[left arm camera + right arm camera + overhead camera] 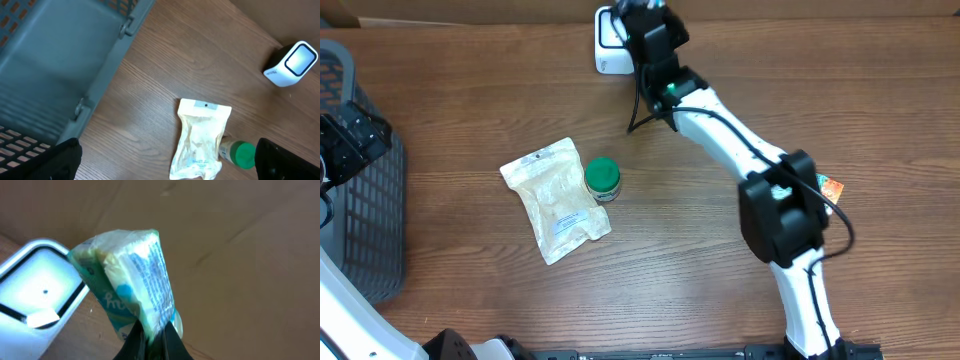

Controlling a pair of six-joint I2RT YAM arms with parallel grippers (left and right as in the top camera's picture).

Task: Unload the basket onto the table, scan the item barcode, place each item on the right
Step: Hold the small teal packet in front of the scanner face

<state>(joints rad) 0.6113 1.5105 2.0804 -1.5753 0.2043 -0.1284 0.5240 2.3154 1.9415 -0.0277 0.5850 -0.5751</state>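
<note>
Overhead: right arm stretched to the scanner at the table's far edge. Left wrist: left gripper wide apart, idle by the basket. Right wrist: right gripper clamped on the packet, print beside the scanner window; scan seemingly underway, unconfirmed

text: none legible | packet: print blurred | pouch: label too small
</note>
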